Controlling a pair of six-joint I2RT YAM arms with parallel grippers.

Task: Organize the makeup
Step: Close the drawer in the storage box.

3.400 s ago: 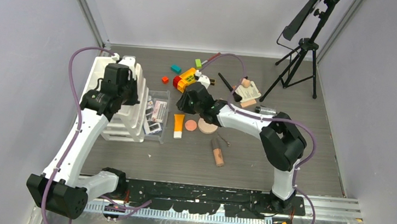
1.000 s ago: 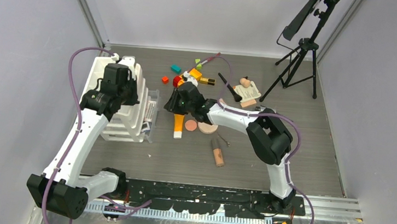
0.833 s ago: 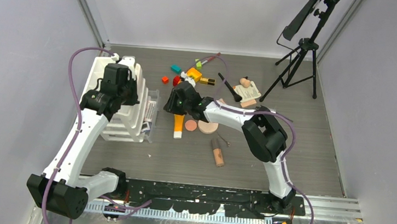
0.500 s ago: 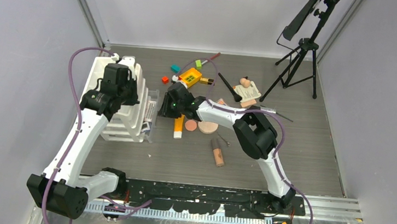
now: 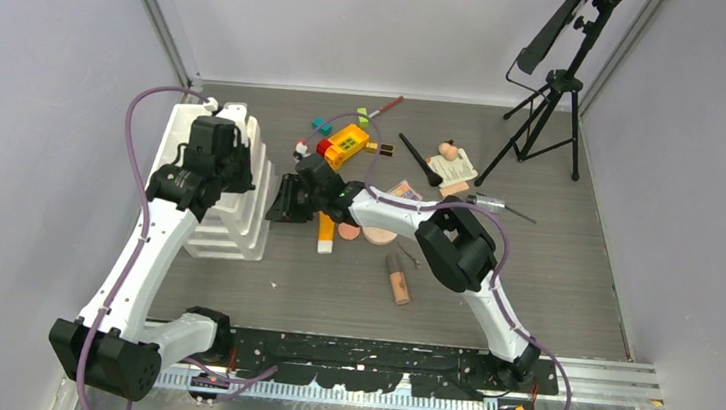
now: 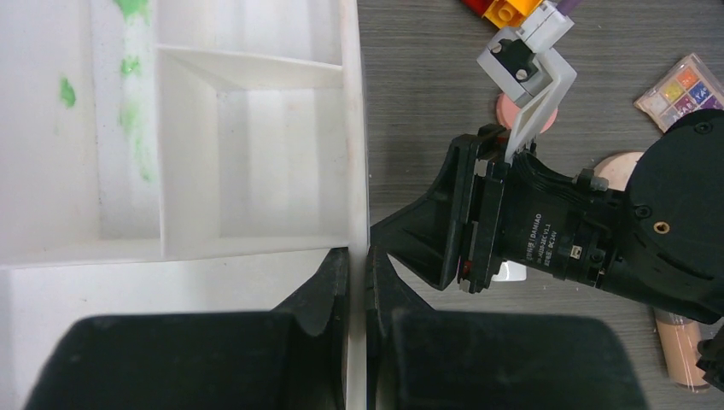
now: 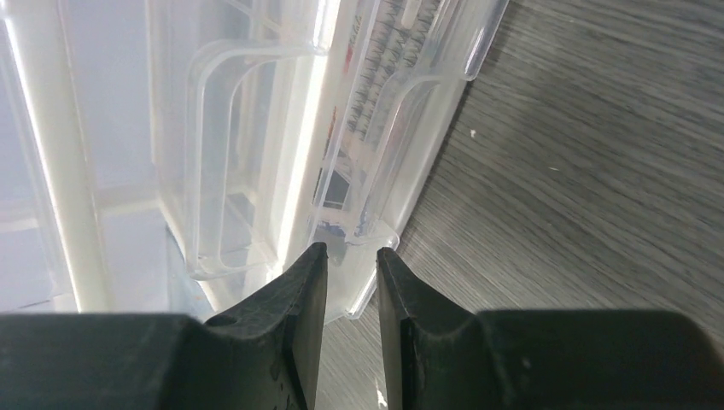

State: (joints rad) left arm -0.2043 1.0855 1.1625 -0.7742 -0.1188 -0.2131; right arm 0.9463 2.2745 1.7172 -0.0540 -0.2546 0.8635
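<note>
1. My left pincer (image 6: 357, 278): pressed onto the wall of the white organizer tray (image 6: 352, 128).
2. My right pincer (image 7: 346, 265): part open at the rim of the clear plastic case (image 7: 256, 128), just beside the tray.
3. Orange tube (image 5: 325, 227), pink compact (image 5: 348, 231), beige tube (image 5: 398, 284): loose on the tabletop (image 5: 491, 298), near my right pincer.

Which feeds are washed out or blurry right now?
Right wrist: the clear plastic case glares white toward the frame's left, contents hazy; the right tool is dark and soft, the grey wood-grain table sharp. Left wrist: the white plastic organizer tray is bright but readable; the left tool is blurred. Top external: evenly lit, sharp.
</note>
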